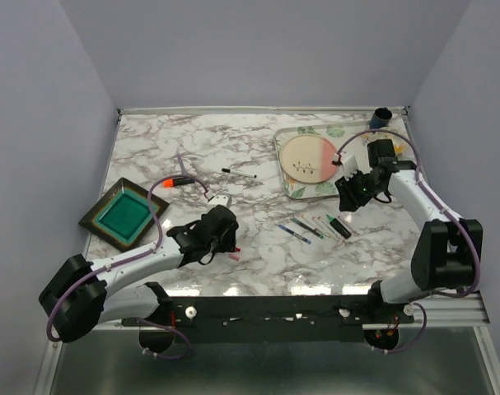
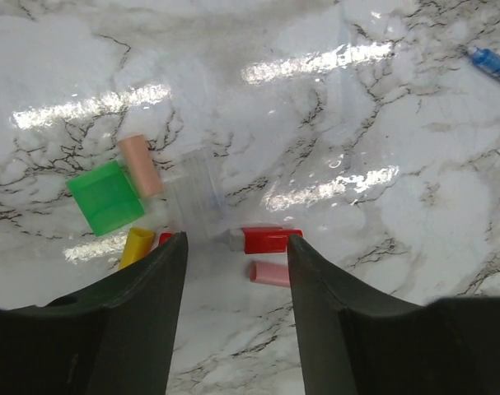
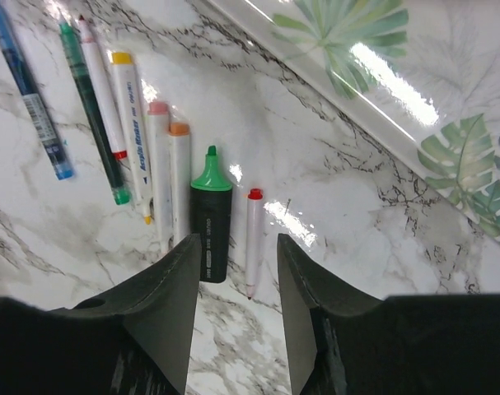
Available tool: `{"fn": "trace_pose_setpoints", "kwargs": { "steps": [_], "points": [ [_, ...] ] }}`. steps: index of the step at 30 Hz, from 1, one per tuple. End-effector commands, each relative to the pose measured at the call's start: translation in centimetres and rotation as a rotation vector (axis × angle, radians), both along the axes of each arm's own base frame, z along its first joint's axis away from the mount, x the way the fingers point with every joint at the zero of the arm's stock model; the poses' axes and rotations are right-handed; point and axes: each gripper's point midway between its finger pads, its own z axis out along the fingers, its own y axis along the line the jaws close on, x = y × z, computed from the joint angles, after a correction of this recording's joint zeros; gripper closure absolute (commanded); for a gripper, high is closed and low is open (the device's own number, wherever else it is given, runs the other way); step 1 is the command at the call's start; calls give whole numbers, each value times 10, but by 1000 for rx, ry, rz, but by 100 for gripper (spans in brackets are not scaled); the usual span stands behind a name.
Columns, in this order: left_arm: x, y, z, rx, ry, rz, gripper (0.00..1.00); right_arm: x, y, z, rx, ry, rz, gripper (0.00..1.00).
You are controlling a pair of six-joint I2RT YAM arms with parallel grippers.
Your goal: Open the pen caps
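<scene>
Several loose pen caps lie on the marble just ahead of my left gripper (image 2: 235,240): a green one (image 2: 105,197), a peach one (image 2: 140,164), a clear one (image 2: 193,193), a yellow one (image 2: 137,245), a red one (image 2: 270,240) and a pink one (image 2: 270,273). The left gripper stands open above them with nothing between its fingers. My right gripper (image 3: 239,243) is open and empty too. It hovers over a row of uncapped pens, with a green-tipped black highlighter (image 3: 211,222) and a slim white pen with a red end (image 3: 254,243) nearest.
A leaf-patterned tray (image 1: 303,194) carrying a round plate (image 1: 309,156) sits at the back right, with a dark cup (image 1: 381,118) behind it. A green square dish (image 1: 124,216) lies at the left. An orange-capped marker (image 1: 177,180) and a thin black pen (image 1: 239,173) lie mid-table.
</scene>
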Motion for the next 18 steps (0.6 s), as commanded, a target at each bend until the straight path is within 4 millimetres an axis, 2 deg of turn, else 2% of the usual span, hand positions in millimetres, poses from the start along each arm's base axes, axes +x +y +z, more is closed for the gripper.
{"fn": "trace_pose_setpoints", "kwargs": {
  "steps": [1, 6, 7, 9, 11, 13, 14, 16, 17, 18],
  "points": [
    [22, -4, 38, -41, -112, 16, 36, -2, 24, 37, 139, -106, 69, 50],
    [62, 4, 65, -124, -180, 119, 19, -15, 56, 102, 333, -237, 149, 50],
    [76, 13, 73, -149, -204, 173, 16, -18, 60, 111, 361, -250, 158, 50],
    [91, 17, 83, -191, -219, 227, 8, -26, 71, 134, 438, -274, 174, 50],
    [110, 32, 92, -226, -241, 314, 1, -31, 81, 153, 511, -290, 198, 50],
    [123, 36, 97, -273, -232, 373, 1, -33, 87, 165, 559, -275, 181, 50],
    [132, 48, 98, -286, -232, 425, 1, -35, 91, 168, 585, -263, 194, 50],
    [144, 52, 98, -333, -188, 475, 1, -34, 89, 161, 573, -258, 189, 50],
    [149, 57, 97, -344, -169, 503, 1, -31, 87, 149, 557, -254, 176, 50],
    [161, 69, 95, -344, -152, 556, 1, -31, 86, 145, 548, -258, 171, 50]
  ]
}}
